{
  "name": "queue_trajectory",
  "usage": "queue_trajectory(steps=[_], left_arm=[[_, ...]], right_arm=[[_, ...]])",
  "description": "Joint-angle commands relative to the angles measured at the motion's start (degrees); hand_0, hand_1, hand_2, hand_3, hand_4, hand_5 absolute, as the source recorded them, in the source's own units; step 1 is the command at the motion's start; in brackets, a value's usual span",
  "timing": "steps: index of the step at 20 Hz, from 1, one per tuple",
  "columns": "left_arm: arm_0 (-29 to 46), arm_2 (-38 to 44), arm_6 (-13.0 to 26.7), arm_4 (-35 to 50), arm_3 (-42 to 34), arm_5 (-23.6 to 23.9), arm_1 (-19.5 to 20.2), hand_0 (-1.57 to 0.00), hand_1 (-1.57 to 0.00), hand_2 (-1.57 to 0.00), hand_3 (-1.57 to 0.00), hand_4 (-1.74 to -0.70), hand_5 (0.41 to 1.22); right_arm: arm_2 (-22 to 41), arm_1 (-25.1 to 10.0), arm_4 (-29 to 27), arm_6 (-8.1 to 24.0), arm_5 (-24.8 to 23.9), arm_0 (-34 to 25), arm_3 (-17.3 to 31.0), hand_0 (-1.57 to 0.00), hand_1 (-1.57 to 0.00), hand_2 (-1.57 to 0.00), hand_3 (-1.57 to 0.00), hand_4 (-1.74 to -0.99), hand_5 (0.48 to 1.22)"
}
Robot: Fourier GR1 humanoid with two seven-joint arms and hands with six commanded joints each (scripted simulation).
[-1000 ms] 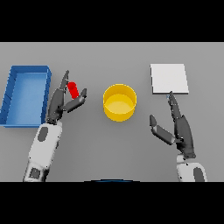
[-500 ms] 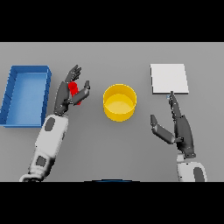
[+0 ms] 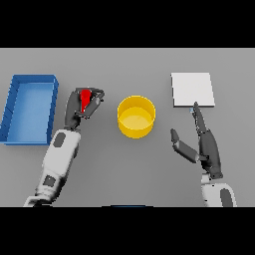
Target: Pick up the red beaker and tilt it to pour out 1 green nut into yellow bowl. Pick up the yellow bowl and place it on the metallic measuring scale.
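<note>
1. The left hand (image 3: 79,105) has its fingers curled round the red beaker (image 3: 85,98), left of the yellow bowl (image 3: 136,116) and apart from it
2. The right hand (image 3: 205,144) rests near right with fingers straight and released, its tips just near of the white scale (image 3: 192,89)
3. For a clean pour, carry the beaker right until its lip is over the bowl, then tilt slowly so only one nut drops
4. A blue bin (image 3: 30,107) lies at far left
</note>
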Motion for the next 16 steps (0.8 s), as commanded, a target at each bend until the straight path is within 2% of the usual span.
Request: queue_trajectory(steps=[1,7,11,16], left_arm=[[-0.61,-0.05,1.01,-0.22,-0.23,0.58,0.12,-1.46,-1.47,-1.47,-1.42,-1.69,1.129],[-1.9,-5.19,6.16,-4.81,-6.96,-0.57,4.03,-1.54,-1.54,-1.54,-1.53,-1.73,1.13],[-3.44,-14.29,12.64,-14.89,-11.32,-2.88,8.83,-1.56,-1.56,-1.56,-1.55,-1.74,1.136],[-3.24,-18.55,16.87,-18.2,-15.23,-5.92,11.19,-1.56,-1.56,-1.56,-1.55,-1.74,1.136]], right_arm=[[0.53,0.45,0.58,-0.7,-0.28,0.58,0.09,0.0,0.0,0.0,0.0,-1.186,0.67],[0.6,0.16,2.8,-1.15,-1.81,0.05,0.94,0.0,0.0,0.0,0.0,-1.108,0.656],[0.85,-0.38,3.1,-1.74,-1.47,0.68,-0.23,0.0,0.0,0.0,0.0,-1.092,0.661],[1.21,-0.17,3.17,-0.91,-1.2,1.35,-0.3,0.0,0.0,0.0,0.0,-1.092,0.664]])
